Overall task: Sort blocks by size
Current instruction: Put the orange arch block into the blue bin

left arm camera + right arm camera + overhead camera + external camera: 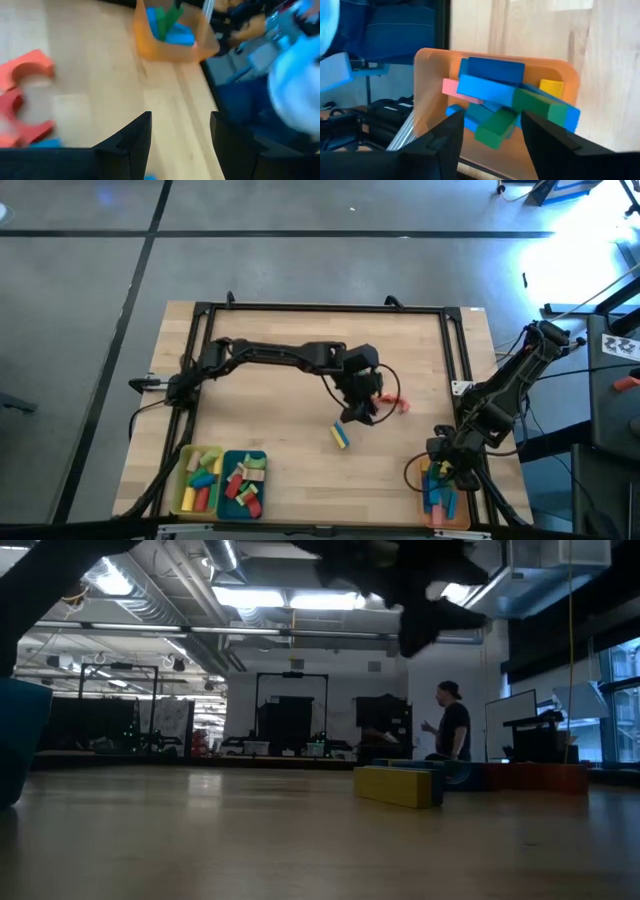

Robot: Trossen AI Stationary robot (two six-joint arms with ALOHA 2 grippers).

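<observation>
Hovering spread and empty above the heaped orange plastic tray (427,65), your right gripper (492,131) (left gripper (180,135) also spread) risks knocking the green wooden bar (495,128) out.

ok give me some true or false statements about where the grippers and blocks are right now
1. The right gripper hangs over the orange tray. True.
2. The orange tray is empty. False: it holds blue, green, pink and yellow blocks.
3. The left gripper is open above the table's middle. True.
4. The left gripper holds a red arch. False: it holds nothing; the red arches lie on the table.
5. A yellow and blue block lies in the teal tray. False: it lies on the table.
</observation>
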